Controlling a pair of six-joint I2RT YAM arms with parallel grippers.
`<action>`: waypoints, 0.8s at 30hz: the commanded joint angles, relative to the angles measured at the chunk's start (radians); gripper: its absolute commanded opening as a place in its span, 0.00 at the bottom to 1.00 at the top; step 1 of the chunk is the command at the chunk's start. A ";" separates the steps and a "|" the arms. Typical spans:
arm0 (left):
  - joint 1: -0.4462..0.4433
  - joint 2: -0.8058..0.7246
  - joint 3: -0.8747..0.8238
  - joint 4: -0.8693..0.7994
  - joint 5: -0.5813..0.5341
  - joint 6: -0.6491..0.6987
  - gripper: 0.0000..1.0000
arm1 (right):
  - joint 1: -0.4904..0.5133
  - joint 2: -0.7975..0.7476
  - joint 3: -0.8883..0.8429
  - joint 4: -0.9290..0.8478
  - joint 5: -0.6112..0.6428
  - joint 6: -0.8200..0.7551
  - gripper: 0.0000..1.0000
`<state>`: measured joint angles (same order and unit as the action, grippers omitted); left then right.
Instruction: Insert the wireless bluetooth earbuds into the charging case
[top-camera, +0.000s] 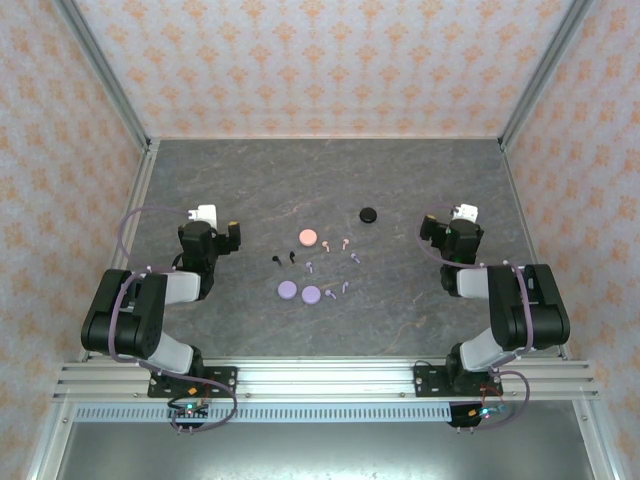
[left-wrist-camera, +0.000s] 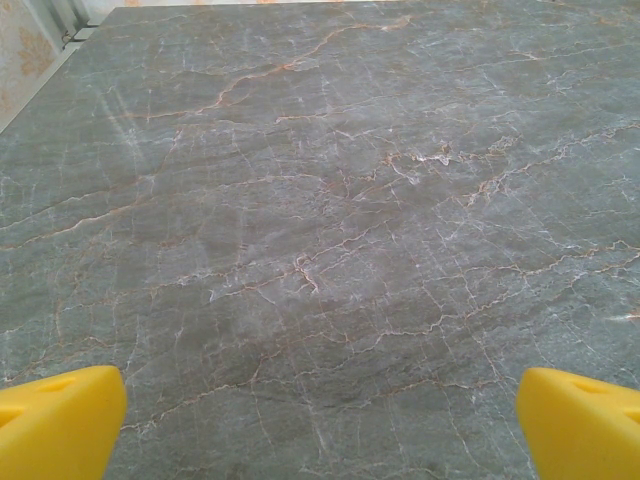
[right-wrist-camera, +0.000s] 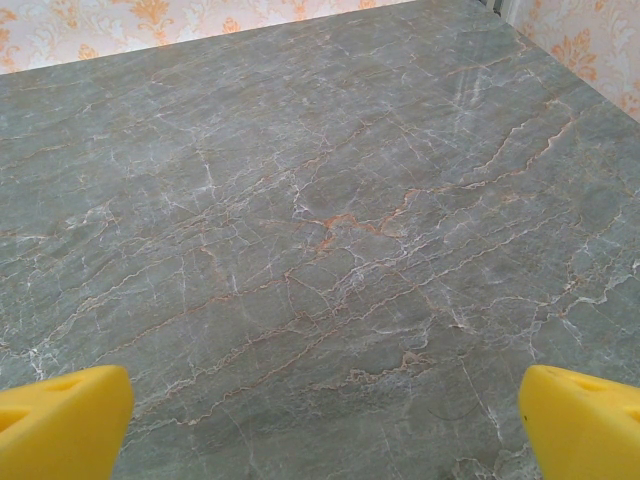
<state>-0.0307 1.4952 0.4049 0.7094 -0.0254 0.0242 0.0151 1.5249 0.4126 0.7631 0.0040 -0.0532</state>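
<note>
Grey marble table, scattered earbuds, round cases

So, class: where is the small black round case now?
Top view: the black round case sits alone, right of centre, beyond and right of the pink round case.

No legible text, labels, brands, numbers or signs in any view. Wallpaper: repeating orange ornament, not lettering. Round cases on the desk: too small from overhead to tell whether they carry any marking.
</note>
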 joint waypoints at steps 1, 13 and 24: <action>0.005 -0.001 0.023 0.028 -0.002 -0.010 1.00 | 0.004 -0.004 0.010 0.003 0.024 0.013 0.99; 0.002 -0.346 0.205 -0.506 0.020 -0.164 1.00 | 0.014 -0.232 0.289 -0.657 -0.085 0.069 0.99; -0.045 -0.454 0.285 -0.760 0.263 -0.499 1.00 | 0.249 -0.122 0.581 -1.128 -0.223 0.087 0.99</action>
<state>-0.0540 1.0691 0.6907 0.0406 0.1658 -0.3763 0.2058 1.3510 0.9390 -0.1841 -0.1810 0.0429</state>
